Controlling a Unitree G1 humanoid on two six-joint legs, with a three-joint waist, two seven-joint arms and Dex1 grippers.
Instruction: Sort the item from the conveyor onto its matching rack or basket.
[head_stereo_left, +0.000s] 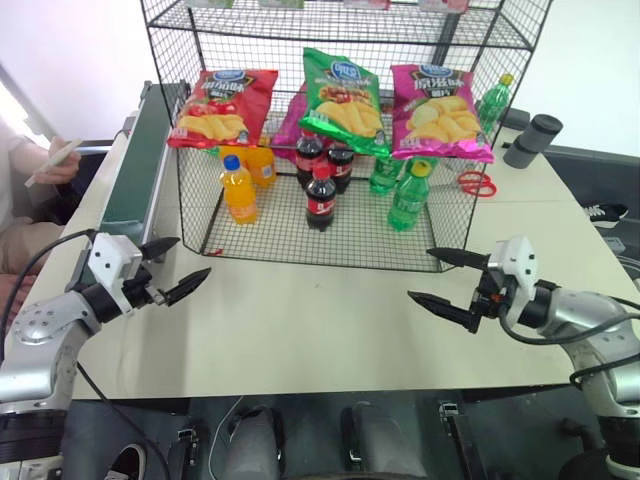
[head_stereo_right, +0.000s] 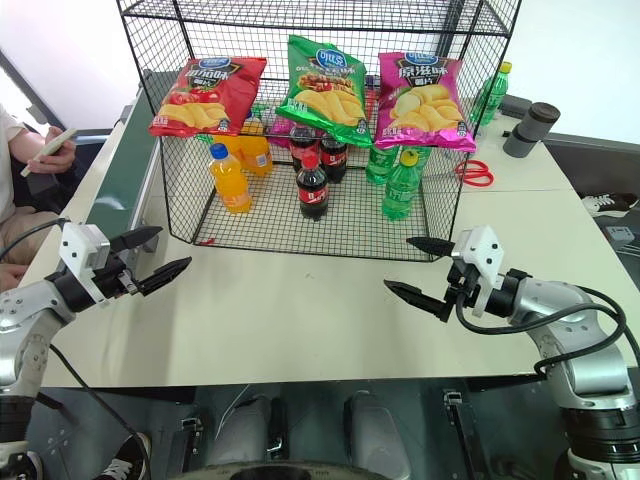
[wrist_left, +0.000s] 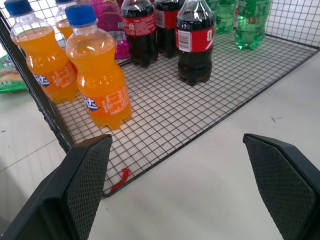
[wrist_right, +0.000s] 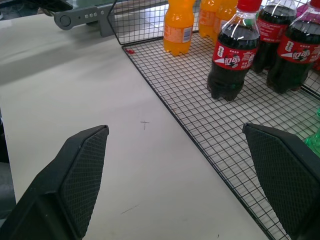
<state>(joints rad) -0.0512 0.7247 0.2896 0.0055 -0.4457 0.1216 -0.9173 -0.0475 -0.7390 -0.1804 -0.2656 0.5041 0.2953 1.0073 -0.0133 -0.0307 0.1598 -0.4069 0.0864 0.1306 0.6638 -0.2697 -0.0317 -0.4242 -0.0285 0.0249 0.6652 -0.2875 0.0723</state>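
1. A pale cream table (head_stereo_left: 330, 330) is being lit brightly and evenly.
2. A plain white wall (head_stereo_left: 70, 50) is being seen beyond the far left side.
3. A person's hand (head_stereo_right: 52, 152) holding a phone (head_stereo_right: 45, 152) is being shown at the left edge.
4. A dark grey cylinder (head_stereo_left: 532, 140) and red scissors (head_stereo_left: 478, 183) are being kept on the far right.
5. A dark floor is being glimpsed at the right edge, with a shoe (head_stereo_left: 603, 211) on it.
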